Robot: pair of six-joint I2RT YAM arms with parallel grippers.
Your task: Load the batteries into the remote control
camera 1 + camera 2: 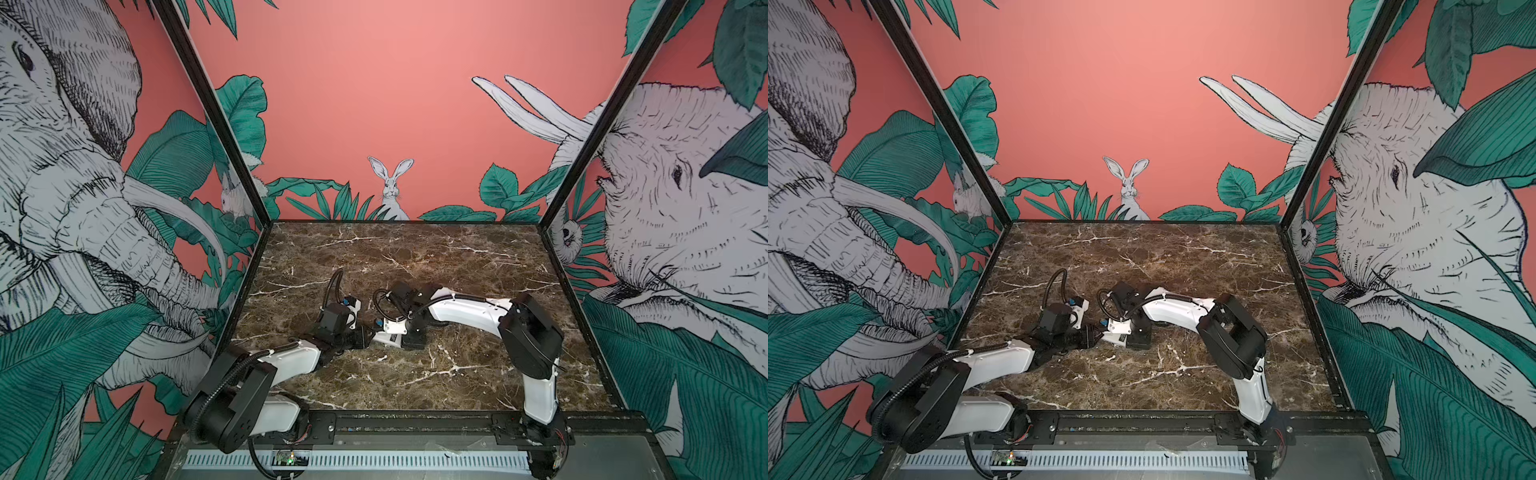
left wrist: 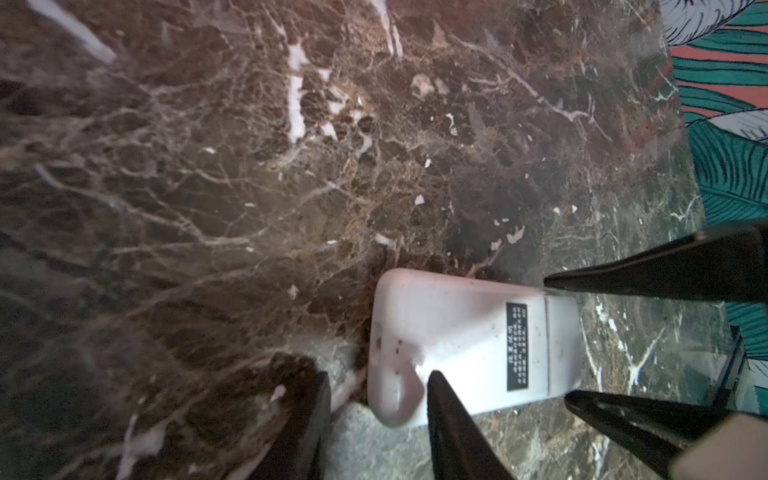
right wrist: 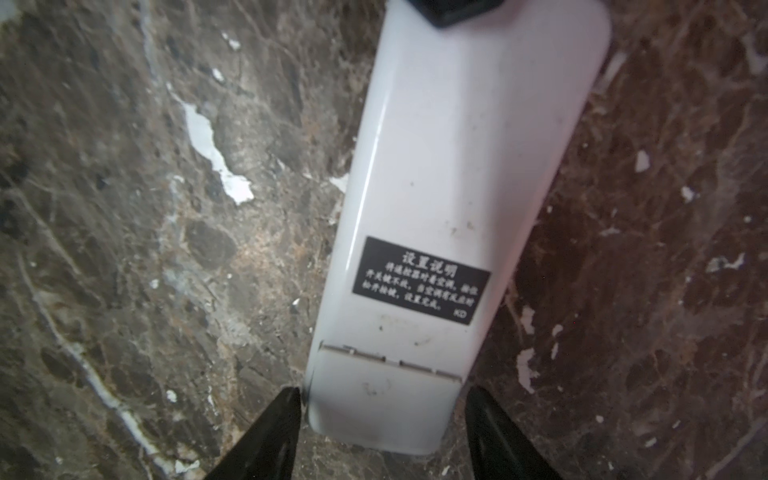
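The remote control [image 3: 436, 187] lies back up near the middle of the table [image 1: 415, 257]. The left gripper [image 2: 379, 374], at its 9 o'clock, has jaws apart, with one fingertip [image 2: 438, 390] on it. The right gripper [image 3: 383, 390], at 3 o'clock, stands open around the battery lid [image 3: 374, 386]. Probably one pins it while the other slides. No batteries show.

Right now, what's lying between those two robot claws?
The remote control, white back up on the marble table: the right gripper straddles its battery-cover end, the left gripper reaches its other end. Both wrist views show it.
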